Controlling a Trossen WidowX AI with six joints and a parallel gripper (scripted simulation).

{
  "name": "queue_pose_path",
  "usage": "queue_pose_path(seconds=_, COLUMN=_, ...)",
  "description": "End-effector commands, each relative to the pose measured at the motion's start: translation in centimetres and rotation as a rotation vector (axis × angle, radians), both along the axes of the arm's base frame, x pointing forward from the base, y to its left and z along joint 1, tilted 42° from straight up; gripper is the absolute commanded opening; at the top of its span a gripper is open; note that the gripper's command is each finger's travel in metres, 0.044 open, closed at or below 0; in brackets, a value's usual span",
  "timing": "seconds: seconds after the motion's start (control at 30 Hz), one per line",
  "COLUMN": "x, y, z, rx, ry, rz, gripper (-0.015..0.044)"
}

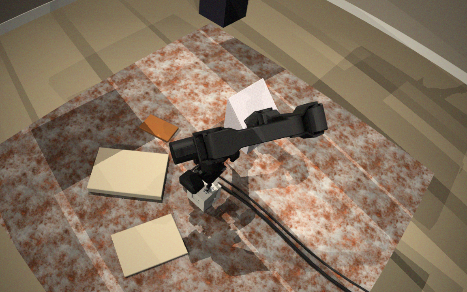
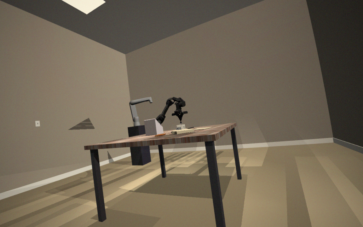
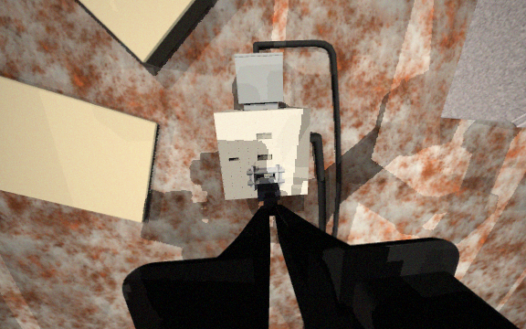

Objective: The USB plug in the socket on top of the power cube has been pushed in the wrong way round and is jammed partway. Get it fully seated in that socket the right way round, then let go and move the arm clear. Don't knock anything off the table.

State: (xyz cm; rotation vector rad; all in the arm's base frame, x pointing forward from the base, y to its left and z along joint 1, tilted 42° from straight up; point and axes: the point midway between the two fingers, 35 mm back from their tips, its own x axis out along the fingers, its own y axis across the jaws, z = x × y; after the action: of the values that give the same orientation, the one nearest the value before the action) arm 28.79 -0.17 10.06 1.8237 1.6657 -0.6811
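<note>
The power cube (image 1: 203, 200) (image 2: 183, 126) (image 3: 237, 125), a small off-white block, stands on the table, with dark slots in its top in the wrist view. My gripper (image 1: 209, 182) (image 2: 181, 121) (image 3: 271, 211) points down over the cube's near edge in the wrist view, shut on the USB plug (image 3: 268, 190), which looks like a small dark block between the fingertips. Silvery metal parts (image 3: 281, 175) show just beyond the plug, at the cube's top. A thin gap with a pale strip shows between fingertips and cube in the exterior view. Plug depth and which way round it sits cannot be told.
A grey block (image 3: 259, 79) with a black cable (image 3: 336, 91) adjoins the cube. A second cable (image 3: 319, 160) runs beside it. Two cream slabs (image 1: 129, 172) (image 1: 148, 246), an orange slab (image 1: 159, 127) and a pale wedge-shaped block (image 1: 249, 97) (image 2: 152, 126) are on the table (image 2: 177, 139).
</note>
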Motion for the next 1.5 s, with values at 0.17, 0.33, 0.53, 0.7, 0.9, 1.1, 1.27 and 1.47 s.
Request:
queue_pose_path(seconds=0.17, x=-0.01, y=0.13, z=-0.12, rx=0.005, ry=0.003, rz=-0.003, gripper=0.0000)
queue_pose_path(seconds=0.33, x=-0.01, y=0.17, z=-0.17, rx=0.005, ry=0.003, rz=-0.003, gripper=0.0000)
queue_pose_path(seconds=0.53, x=0.00, y=0.22, z=-0.22, rx=0.005, ry=0.003, rz=-0.003, gripper=0.0000)
queue_pose_path(seconds=0.7, x=0.00, y=0.26, z=-0.26, rx=0.005, ry=0.003, rz=-0.003, gripper=0.0000)
queue_pose_path(seconds=0.9, x=0.01, y=0.30, z=-0.32, rx=0.005, ry=0.003, rz=-0.003, gripper=0.0000)
queue_pose_path(seconds=1.1, x=0.02, y=0.35, z=-0.37, rx=0.005, ry=0.003, rz=-0.003, gripper=0.0000)
queue_pose_path(seconds=1.27, x=0.02, y=0.39, z=-0.42, rx=0.005, ry=0.003, rz=-0.003, gripper=0.0000)
queue_pose_path(seconds=1.47, x=0.03, y=0.44, z=-0.47, rx=0.005, ry=0.003, rz=-0.003, gripper=0.0000)
